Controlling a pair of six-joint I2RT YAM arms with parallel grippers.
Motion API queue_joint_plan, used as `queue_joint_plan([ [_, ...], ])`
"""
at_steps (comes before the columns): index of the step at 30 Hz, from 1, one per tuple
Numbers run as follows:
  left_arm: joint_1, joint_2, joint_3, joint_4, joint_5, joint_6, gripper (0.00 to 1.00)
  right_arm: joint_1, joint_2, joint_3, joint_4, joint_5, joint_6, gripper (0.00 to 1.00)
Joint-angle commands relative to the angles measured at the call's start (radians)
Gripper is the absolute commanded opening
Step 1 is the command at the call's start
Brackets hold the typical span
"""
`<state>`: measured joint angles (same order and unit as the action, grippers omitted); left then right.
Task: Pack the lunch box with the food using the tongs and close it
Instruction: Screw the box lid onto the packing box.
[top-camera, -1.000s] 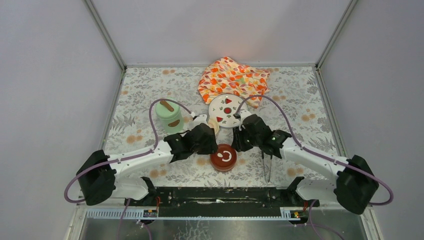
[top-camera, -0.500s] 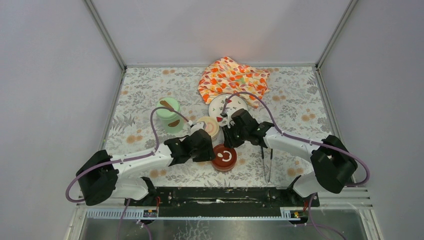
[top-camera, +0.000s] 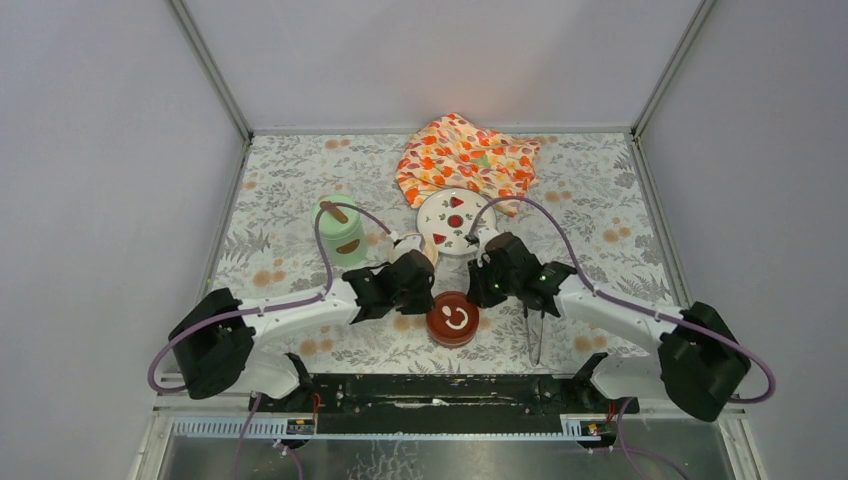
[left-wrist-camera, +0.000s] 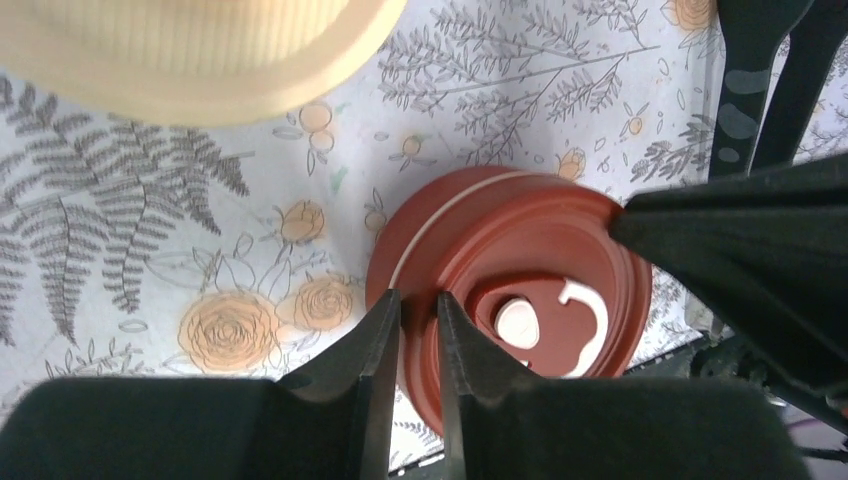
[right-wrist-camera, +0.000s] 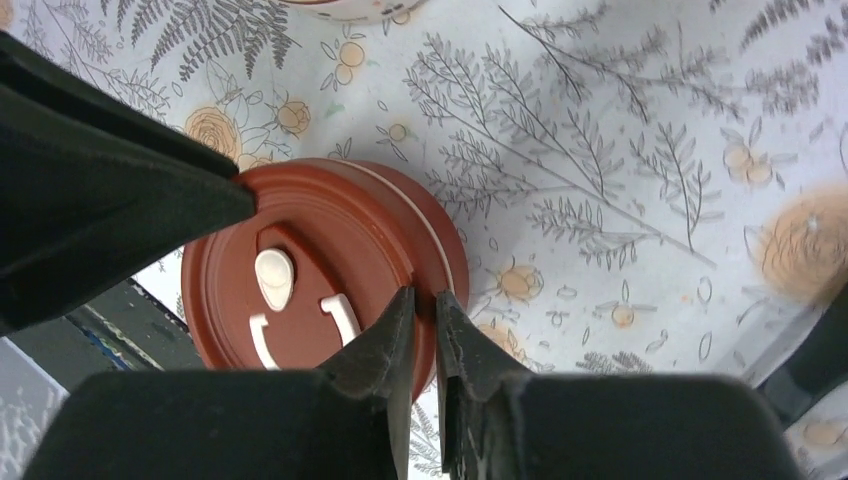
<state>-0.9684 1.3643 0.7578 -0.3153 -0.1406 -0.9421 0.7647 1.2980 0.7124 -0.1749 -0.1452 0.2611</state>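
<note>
Near the tabletop's near edge, centre | dark red lid (top-camera: 452, 318) is clamped at opposite rims by left gripper (left-wrist-camera: 415, 320) and right gripper (right-wrist-camera: 420, 320), likely so it is pressed shut | tongs (top-camera: 534, 338) are seen just rightward, ungripped

Looks like a robotics lab test cell rather than a home. Told by the flat table under a white cloth printed with grey ferns and orange roses (top-camera: 600, 190), boxed in on its left, far and right sides by bare grey wall panels (top-camera: 100, 150) set in thin aluminium posts (top-camera: 212, 72). Bolted along its near edge, a black metal rail (top-camera: 440, 386) carrying two white-and-black robot arms (top-camera: 290, 315) trailing purple cables (top-camera: 323, 250).
</note>
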Motion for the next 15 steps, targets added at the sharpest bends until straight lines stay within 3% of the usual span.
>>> queue_joint_plan([
  [1,-0.006,0.086,0.054,0.034,-0.086,0.098,0.20,0.051,-0.114,-0.087,-0.045,0.038,0.162,0.13],
  [9,-0.006,0.124,0.129,0.076,-0.138,0.204,0.22,0.120,-0.278,-0.175,-0.047,0.093,0.303,0.19],
  [15,-0.009,0.025,0.116,0.028,-0.143,0.216,0.40,0.115,-0.314,-0.120,-0.071,0.152,0.221,0.26],
])
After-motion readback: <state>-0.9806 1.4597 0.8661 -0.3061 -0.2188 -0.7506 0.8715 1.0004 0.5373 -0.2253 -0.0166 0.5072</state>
